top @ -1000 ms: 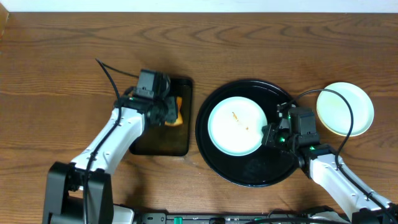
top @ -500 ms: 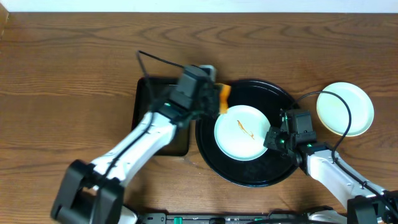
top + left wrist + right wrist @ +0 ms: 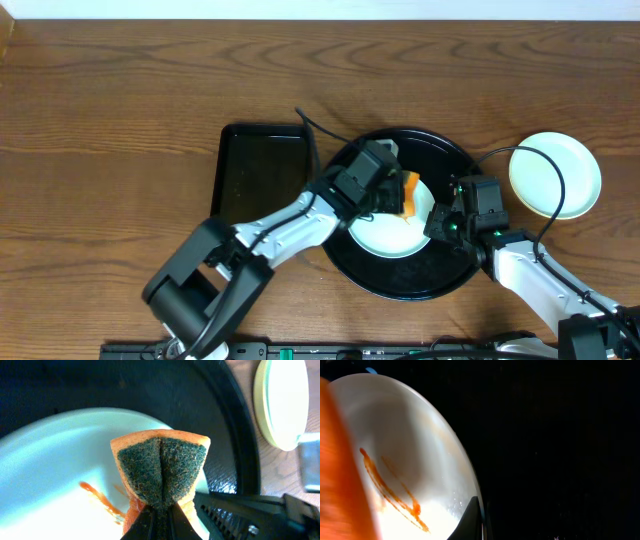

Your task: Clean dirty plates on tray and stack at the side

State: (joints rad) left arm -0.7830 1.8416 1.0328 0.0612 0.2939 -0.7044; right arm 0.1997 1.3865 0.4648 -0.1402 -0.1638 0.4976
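Orange sponge, dark green scouring face.
Beyond the left jaws: mint-white plate streaked orange-brown, glossy black tray; side plate perhaps yellowish.

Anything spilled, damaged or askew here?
Only the expected mess: an orange-brown sauce streak on the plate in the tray. The left gripper pinches the sponge folded over that plate. No spill shows on the tray or table, and nothing looks damaged.

The overhead view is evenly lit and sharp. In the right wrist view, the sponge is blurred, the tray rendered almost black.
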